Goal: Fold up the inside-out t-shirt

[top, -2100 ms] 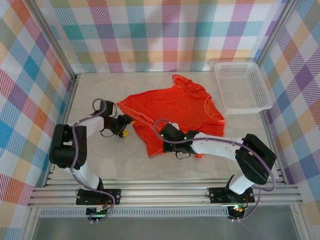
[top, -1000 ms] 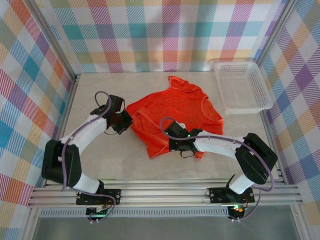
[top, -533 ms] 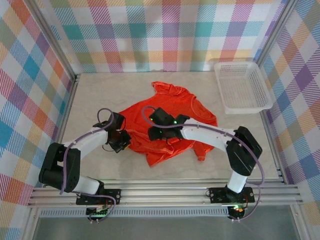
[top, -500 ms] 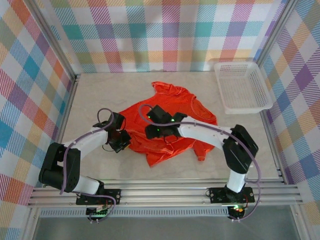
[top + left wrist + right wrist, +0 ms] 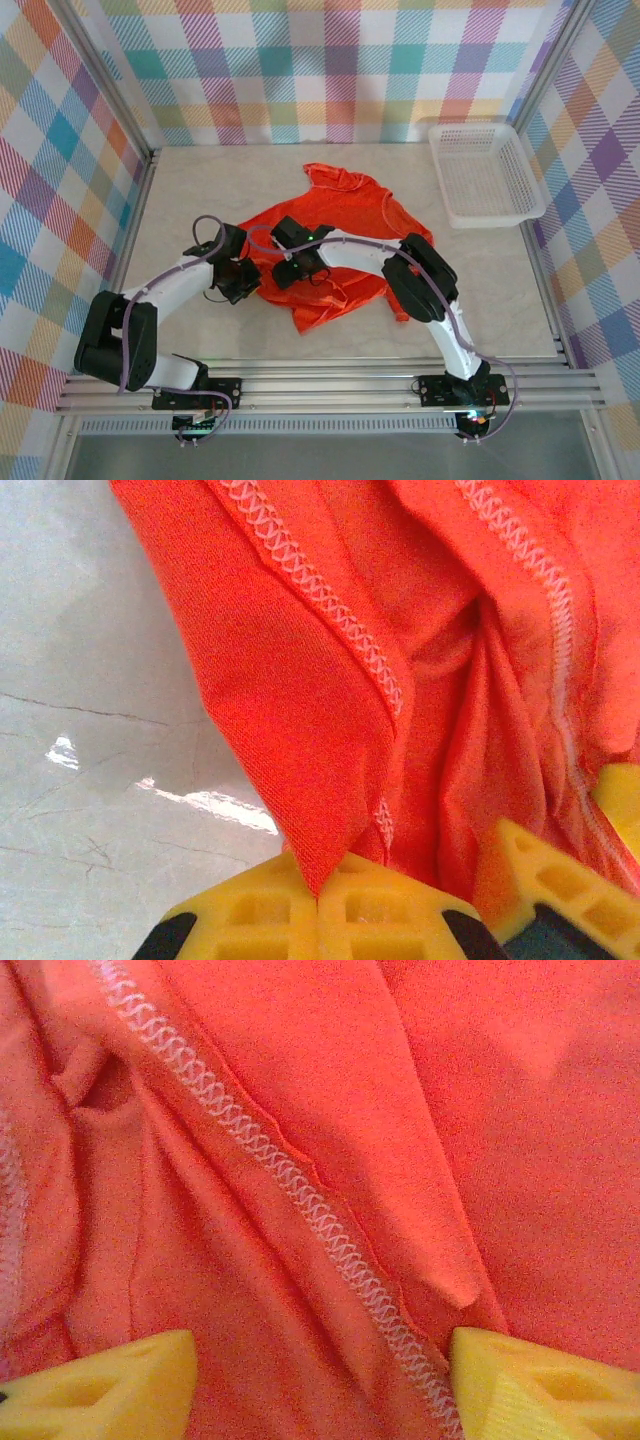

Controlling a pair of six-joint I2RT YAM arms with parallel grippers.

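- Shirt (image 5: 350, 215) lies crumpled mid-desk (image 5: 190, 190), bunched toward its left side; one lobe reaches toward the far wall and a flap points at the near edge.
- Raw overlock seams (image 5: 300, 1200) face up in both wrist views, so it is inside out.
- Left jaws: clenched on a fold at the shirt's left edge. In the left wrist view, the fold (image 5: 300, 730) comes to a point and goes in where the yellow fingers (image 5: 250, 920) meet.
- Bare desk shows just left of that fold.
- Right jaws: released. Its yellow fingers (image 5: 110, 1390) stand wide apart, with loose fabric and a seam running between them, nothing pinched.
- Top view: right jaws sit over the bunched part of the shirt, just right of the left jaws, near but apart.
- The right arm (image 5: 420, 275) lies across the shirt's right half.
- White basket (image 5: 485, 170) sits in the far right corner, well apart from the shirt.
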